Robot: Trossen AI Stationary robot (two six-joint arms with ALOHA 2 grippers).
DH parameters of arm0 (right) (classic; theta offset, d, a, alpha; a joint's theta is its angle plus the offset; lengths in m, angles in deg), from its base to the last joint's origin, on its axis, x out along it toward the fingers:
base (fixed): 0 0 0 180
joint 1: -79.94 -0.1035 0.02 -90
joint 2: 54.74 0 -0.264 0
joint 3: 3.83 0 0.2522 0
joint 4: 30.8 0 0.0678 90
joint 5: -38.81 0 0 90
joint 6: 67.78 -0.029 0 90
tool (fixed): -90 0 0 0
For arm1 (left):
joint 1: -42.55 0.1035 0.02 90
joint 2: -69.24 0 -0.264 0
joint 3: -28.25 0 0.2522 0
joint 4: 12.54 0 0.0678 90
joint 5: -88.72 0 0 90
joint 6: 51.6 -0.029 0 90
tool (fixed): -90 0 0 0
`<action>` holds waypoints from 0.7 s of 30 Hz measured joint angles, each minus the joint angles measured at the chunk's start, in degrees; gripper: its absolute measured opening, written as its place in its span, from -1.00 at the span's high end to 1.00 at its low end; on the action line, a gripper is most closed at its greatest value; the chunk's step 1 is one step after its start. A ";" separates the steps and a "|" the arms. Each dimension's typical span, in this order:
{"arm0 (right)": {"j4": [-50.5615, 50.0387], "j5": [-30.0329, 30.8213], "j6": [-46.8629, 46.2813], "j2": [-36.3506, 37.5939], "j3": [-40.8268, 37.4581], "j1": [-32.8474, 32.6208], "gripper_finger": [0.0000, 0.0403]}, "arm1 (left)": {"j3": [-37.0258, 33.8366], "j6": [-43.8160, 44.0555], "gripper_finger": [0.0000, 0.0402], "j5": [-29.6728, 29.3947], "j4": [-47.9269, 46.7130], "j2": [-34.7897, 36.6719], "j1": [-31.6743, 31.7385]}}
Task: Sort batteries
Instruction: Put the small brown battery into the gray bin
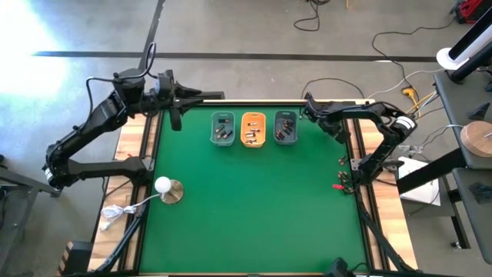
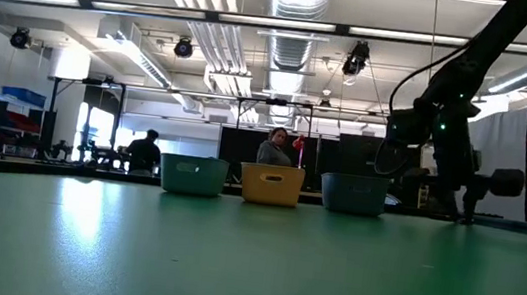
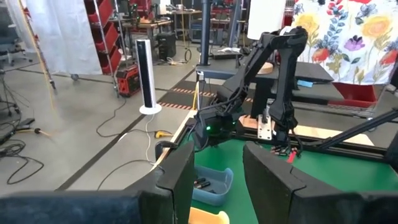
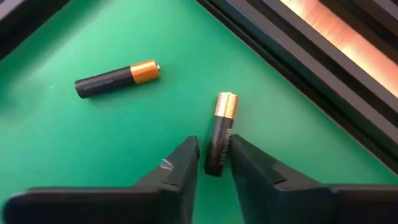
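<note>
Two black batteries with copper ends lie on the green mat near its far right corner: one loose (image 4: 117, 78), one (image 4: 219, 140) between the fingers of my right gripper (image 4: 214, 158), which is low at the mat (image 1: 311, 108). Three small trays stand in a row at the far middle: grey-blue (image 1: 223, 128), orange (image 1: 253, 128) and blue (image 1: 285, 128), each with several batteries inside. My left gripper (image 3: 217, 180) is open and empty, held high over the far left corner (image 1: 177, 108). My right gripper pinches the battery's black end (image 4: 214, 165) between its two fingers. The fingers come from above and stand on either side of the battery. Its copper end (image 4: 226, 104) points away from them. The battery seems to lie on the mat.
A white ball on a round base (image 1: 164, 187) stands at the mat's left edge. Red and black clips (image 1: 340, 185) lie at its right edge. The dark table rail (image 4: 292, 68) runs close beside the right gripper. People (image 2: 273, 149) show in the room beyond the trays.
</note>
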 joint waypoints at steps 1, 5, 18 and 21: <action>0.10 0.15 -0.16 -0.05 -0.08 -0.04 0.66 | -0.02 -0.02 0.42 -0.15 -0.08 0.00 0.00; 0.37 0.23 1.70 0.10 -0.37 -0.19 0.89 | -0.05 -0.50 0.42 -0.45 -0.11 -0.22 0.00; 9.74 6.92 25.95 24.55 -0.63 -15.49 0.88 | -0.07 -0.85 0.42 -0.55 -0.50 0.66 0.00; 19.63 -4.13 50.43 28.93 -0.65 -19.54 0.88 | -0.07 -0.64 0.42 -0.59 0.53 0.62 0.00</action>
